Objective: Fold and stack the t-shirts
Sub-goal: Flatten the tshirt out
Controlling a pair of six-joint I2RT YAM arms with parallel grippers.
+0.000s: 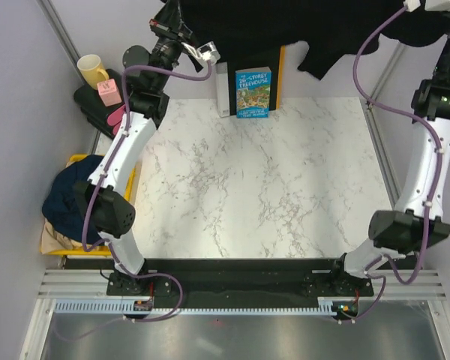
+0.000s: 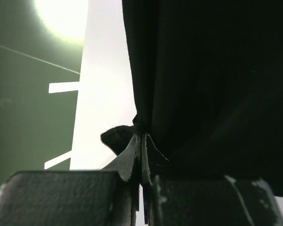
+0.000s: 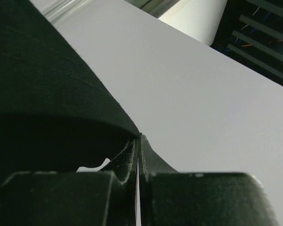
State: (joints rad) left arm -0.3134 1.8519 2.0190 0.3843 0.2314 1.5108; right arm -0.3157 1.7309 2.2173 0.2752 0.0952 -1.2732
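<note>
Firmly clenched, the left claw [image 2: 142, 141] and right claw [image 3: 138, 141] each pinch the black t-shirt [image 1: 285, 22], hanging spread above the bench's [image 1: 285, 195] far edge. A navy t-shirt [image 1: 66, 191] lies heaped at the left.

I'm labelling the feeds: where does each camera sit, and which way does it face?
Top: above and behind the arms, looking down on the table; both arms show.
Left wrist: on left arm, looking along shut left gripper at the black shirt it pinches.
Right wrist: likewise; right gripper pinches that shirt.
Shared: all three show the shirt.
</note>
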